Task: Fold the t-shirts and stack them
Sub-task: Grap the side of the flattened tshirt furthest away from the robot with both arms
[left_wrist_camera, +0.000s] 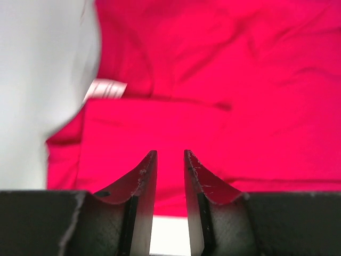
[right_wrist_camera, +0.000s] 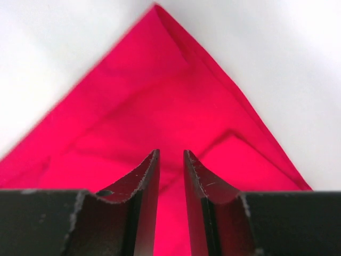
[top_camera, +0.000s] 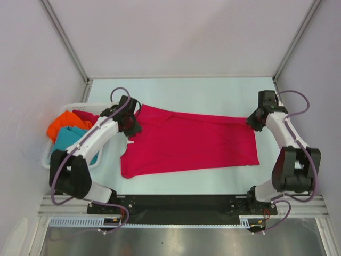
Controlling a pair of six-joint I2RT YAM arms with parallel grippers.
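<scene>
Top external view: a red t-shirt (top_camera: 186, 141) lies spread on the table (top_camera: 213, 90). The left gripper (top_camera: 129, 124) hovers over its left end and the right gripper (top_camera: 254, 121) over its right corner, both with jaws slightly apart and empty. Folding seems barely begun. Next, each gripper needs to pinch an edge.

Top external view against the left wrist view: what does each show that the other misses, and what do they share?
Only top external: the white basket holding the orange t-shirt and teal t-shirt, and the right tool at a far corner of the red t-shirt. Only left wrist: the left tool with its fingers slightly apart, nothing between them. Both: a white label on the cloth, and that t-shirt spread on the table.
</scene>
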